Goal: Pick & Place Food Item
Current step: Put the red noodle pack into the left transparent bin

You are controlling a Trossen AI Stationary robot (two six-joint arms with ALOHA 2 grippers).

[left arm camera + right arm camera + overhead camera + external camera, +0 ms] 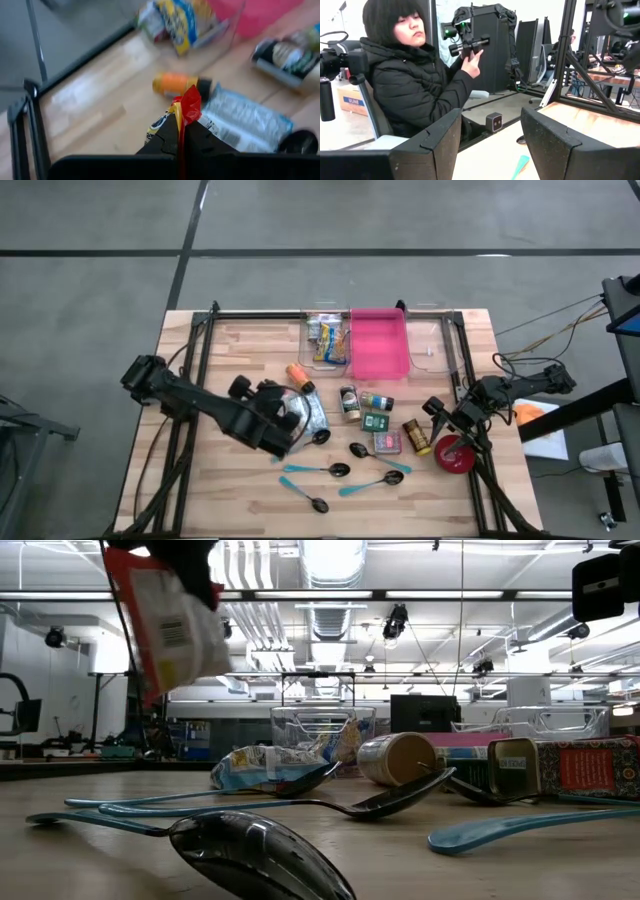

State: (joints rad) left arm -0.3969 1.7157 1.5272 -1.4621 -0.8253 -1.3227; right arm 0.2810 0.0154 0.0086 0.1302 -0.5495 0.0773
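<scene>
Hanging upright, long axis vertical, red snack packet [165,625] pinched in clenched left hand [181,136]

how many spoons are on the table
5, all in the front half: one beside the left gripper, one left of centre, one centre-right, one in front, one by the cans.

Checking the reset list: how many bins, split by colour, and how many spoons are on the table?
Pink bin: 1
Clear bins: 2
Spoons: 5
Total: 8
</scene>
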